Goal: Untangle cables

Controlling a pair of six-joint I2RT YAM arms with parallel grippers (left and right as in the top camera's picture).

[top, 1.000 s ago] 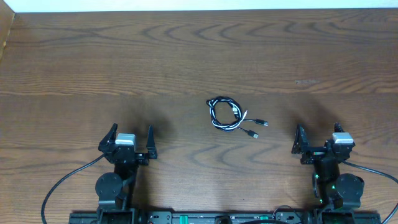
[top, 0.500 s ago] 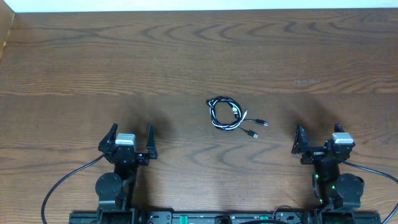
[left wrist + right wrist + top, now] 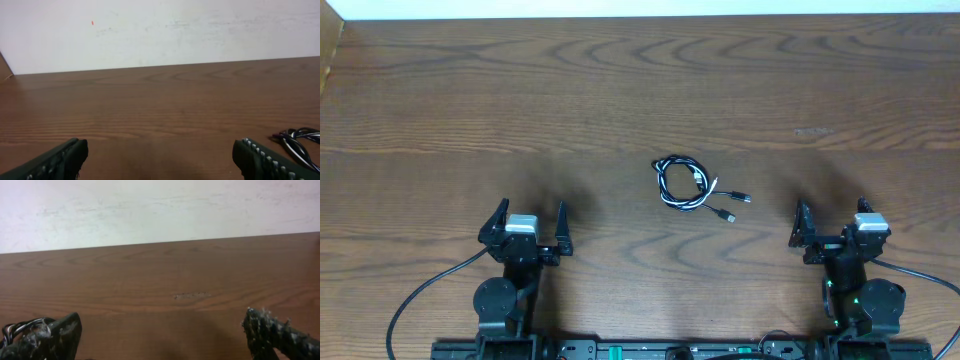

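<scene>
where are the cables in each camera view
Overhead: cables mid-picture, slightly right of centre.
Left wrist: lower right edge, partly cut off.
Right wrist: lower left corner.
Shared landmark: white wall across the top of every view.

Black arms [image 3: 517,268] carry white wrist blocks [image 3: 521,224] (green lights [image 3: 861,301] on right base [image 3: 880,306]).

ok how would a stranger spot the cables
Find the middle of the brown wooden table. The cables lie there as one small black-and-white coil, two plug ends trailing out. Unlike the thick black robot leads at the near edge, they're thin and loose.
</scene>
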